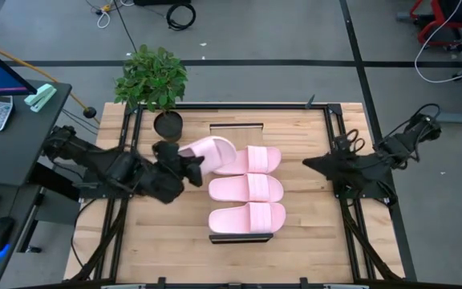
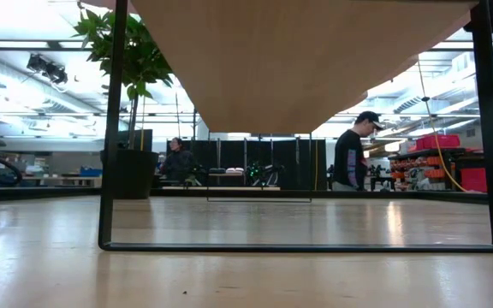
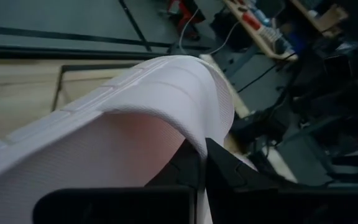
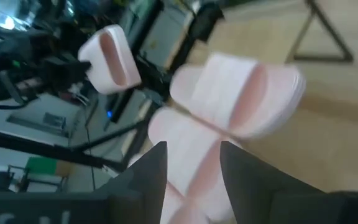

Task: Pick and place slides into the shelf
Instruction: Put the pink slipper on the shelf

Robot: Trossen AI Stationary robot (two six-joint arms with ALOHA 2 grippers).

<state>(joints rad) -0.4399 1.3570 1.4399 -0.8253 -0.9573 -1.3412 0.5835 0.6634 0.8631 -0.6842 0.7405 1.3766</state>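
Overhead, a pale butcher-block worktop (image 1: 159, 241) is seen on grey floor, a leafy potted plant (image 1: 152, 80) at its corner. Three pale pink foam slides (image 1: 247, 189) lie on the narrow light-wood shelf (image 1: 235, 127); a fourth ribbed slide (image 3: 135, 118) is clamped in the left gripper (image 1: 189, 166). The right gripper (image 1: 310, 162) has jaws parted, empty.

Left end effector (image 1: 189, 167) clamped shut mid-table; right end effector (image 1: 310, 162) open.
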